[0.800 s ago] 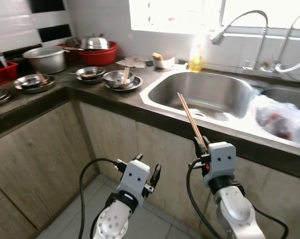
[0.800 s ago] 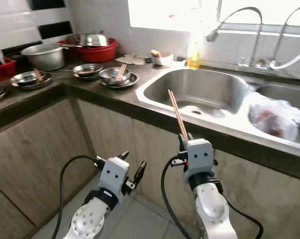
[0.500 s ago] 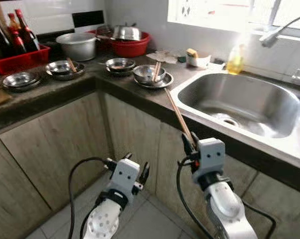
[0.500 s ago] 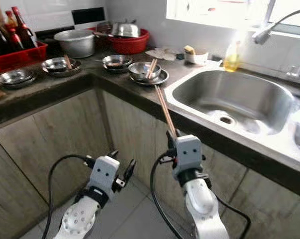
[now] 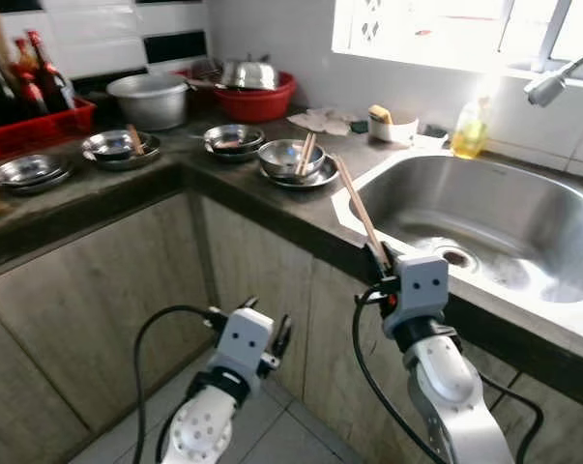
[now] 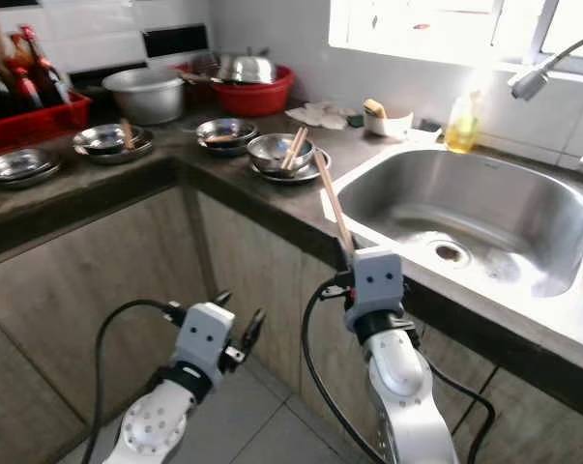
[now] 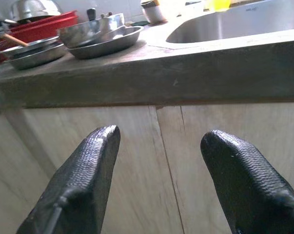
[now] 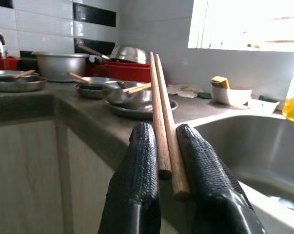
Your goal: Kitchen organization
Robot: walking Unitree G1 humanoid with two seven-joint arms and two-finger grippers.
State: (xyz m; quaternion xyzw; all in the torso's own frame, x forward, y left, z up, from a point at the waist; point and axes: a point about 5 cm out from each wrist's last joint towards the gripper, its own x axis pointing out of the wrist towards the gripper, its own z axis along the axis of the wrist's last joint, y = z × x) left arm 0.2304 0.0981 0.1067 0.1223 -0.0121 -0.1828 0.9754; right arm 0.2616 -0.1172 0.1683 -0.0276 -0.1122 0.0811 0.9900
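**Two arms low in front, the right one gripping**

The right gripper (image 8: pixel 167 146) was raised higher than the left, its silver forearm rising from below and the white wrist block facing the camera. Its two black fingers (image 8: pixel 137 161) were pressed together on a pair of wooden chopsticks (image 5: pixel 359 208) — the sticks stood up and leaned away from the wrist. A black cable looped beside this arm.

The left gripper (image 7: pixel 159 146) was held lower and pointed forward. Its fingers (image 7: pixel 90 161) stood well apart, with nothing between them — the arm bent at the wrist, a black cable curving off its side.
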